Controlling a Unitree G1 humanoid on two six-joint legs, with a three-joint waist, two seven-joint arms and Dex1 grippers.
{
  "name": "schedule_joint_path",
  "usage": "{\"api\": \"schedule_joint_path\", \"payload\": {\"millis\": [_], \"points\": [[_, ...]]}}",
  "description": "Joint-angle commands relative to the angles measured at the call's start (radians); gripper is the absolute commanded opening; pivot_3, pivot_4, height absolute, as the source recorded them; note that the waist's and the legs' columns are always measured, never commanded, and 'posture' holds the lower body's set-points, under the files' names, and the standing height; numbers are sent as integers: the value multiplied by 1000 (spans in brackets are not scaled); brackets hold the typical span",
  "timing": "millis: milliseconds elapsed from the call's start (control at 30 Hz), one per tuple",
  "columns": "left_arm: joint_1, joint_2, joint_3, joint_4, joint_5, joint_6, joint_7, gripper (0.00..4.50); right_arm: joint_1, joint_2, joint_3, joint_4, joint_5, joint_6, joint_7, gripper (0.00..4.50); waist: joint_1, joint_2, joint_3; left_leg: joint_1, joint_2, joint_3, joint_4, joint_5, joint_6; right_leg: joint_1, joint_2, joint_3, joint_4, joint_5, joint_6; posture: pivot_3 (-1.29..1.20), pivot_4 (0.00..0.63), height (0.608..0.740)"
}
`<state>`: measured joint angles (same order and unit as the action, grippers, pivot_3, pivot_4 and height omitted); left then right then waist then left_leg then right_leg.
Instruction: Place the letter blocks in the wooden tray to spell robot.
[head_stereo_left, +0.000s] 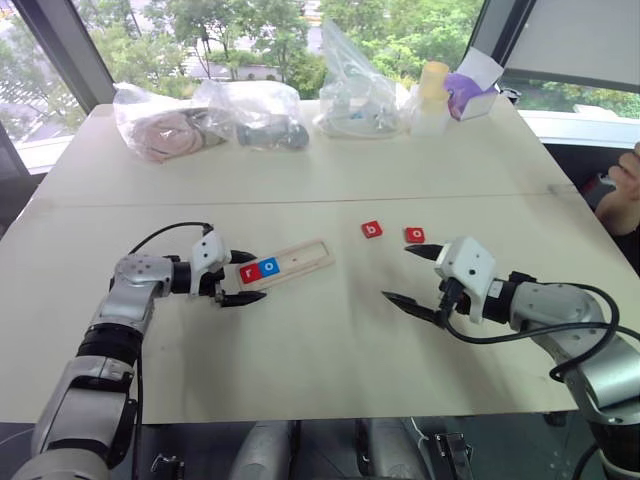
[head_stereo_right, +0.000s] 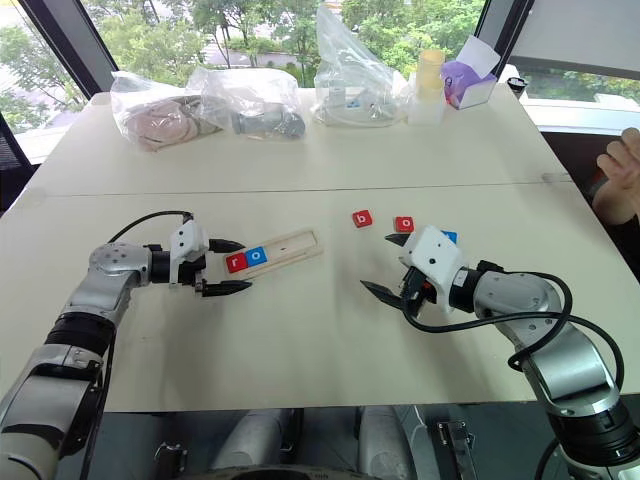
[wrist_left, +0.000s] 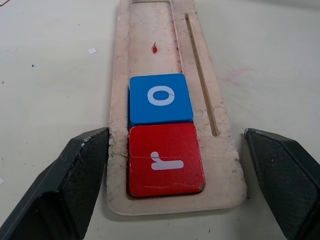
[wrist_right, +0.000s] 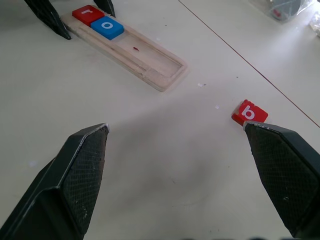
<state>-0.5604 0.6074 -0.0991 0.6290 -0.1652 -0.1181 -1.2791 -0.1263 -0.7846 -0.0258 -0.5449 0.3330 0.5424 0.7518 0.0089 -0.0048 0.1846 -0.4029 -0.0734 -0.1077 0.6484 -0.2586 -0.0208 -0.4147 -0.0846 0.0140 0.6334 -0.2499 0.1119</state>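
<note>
Head view: table (head_stereo_left: 300, 330) w/ plastic bags (head_stereo_left: 210, 118) along far edge. My left gripper (head_stereo_left: 236, 279) spread wide, one finger each side of the wooden tray's (head_stereo_left: 300, 259) near end; can't tell if touching. My right gripper (head_stereo_left: 412, 274) also wide apart, empty, over bare table, well apart from tray. Tray holds red r block (wrist_left: 165, 159) at the end, blue o block (wrist_left: 160, 98) touching it; rest of the slot unfilled. Red b block (head_stereo_left: 372, 229) & red o block (head_stereo_left: 414, 235) loose on table beyond right gripper.
</note>
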Motion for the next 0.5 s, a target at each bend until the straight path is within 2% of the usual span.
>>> {"api": "schedule_joint_path", "payload": {"millis": [33, 200, 300, 333, 500], "points": [[28, 11, 0, 54, 30, -6, 16, 4500, -9, -8, -18, -45, 1, 0, -4, 4462, -1, 0, 0, 2, 0, 0, 0, 0, 0, 2, 0, 0, 0, 0, 0, 0, 150, 740], [29, 12, -2, 89, 32, -20, 7, 4500, -13, -7, -17, -47, 0, 6, -6, 4462, -9, 0, 0, 11, 1, 0, -2, 0, 0, 10, 1, 1, -1, 0, 0, 0, 150, 740], [25, 10, -3, 115, 32, -27, -6, 3624, -15, -7, -16, -48, 0, 8, -5, 4500, -13, 1, -2, 12, 1, 0, -1, 0, 0, 10, 1, 1, -1, 0, 0, 0, 150, 740], [22, 10, -4, 125, 33, -28, -13, 3184, -17, -8, -15, -47, -1, 8, -4, 4500, -15, 1, -3, 12, 1, 0, -1, 0, 0, 10, 1, 1, -1, 0, 0, 0, 150, 740], [16, 6, -12, 170, 46, -64, -27, 3133, -20, -11, -17, -47, 1, 11, -1, 4500, -21, 2, -6, 12, 1, 0, -1, 0, 0, 11, 1, 1, -1, 0, 0, 0, 150, 740]]}}
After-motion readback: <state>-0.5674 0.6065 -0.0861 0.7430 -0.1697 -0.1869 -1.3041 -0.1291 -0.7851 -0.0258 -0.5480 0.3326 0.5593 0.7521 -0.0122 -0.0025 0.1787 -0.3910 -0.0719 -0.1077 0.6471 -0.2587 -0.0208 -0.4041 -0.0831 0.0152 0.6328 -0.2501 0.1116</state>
